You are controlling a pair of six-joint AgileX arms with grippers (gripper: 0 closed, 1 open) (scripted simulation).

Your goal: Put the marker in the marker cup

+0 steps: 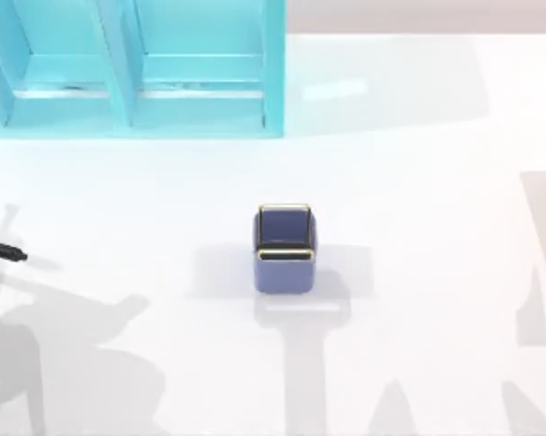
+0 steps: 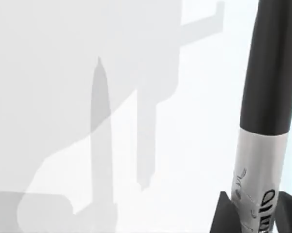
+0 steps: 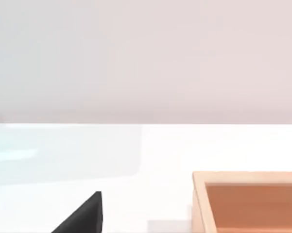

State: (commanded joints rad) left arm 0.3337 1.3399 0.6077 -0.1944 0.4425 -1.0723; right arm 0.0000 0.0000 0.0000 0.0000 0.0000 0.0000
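One marker (image 2: 262,145) sits clamped in your left gripper (image 2: 255,216), well left of the blue marker cup (image 1: 284,250); right gripper's (image 3: 82,216) state unclear.

White table (image 1: 418,182), turquoise shelf unit (image 1: 127,73) at its back-left.

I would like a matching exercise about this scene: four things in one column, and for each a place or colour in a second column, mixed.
Things:
1. marker
2. marker cup
3. shelf unit
4. wooden box

Descriptions:
A. turquoise, at the table's far left
B. orange-brown, open on top
C. between the left gripper's dark fingers
D. blue-purple with gold rim, at the table's middle

Pairs: 1-C, 2-D, 3-A, 4-B
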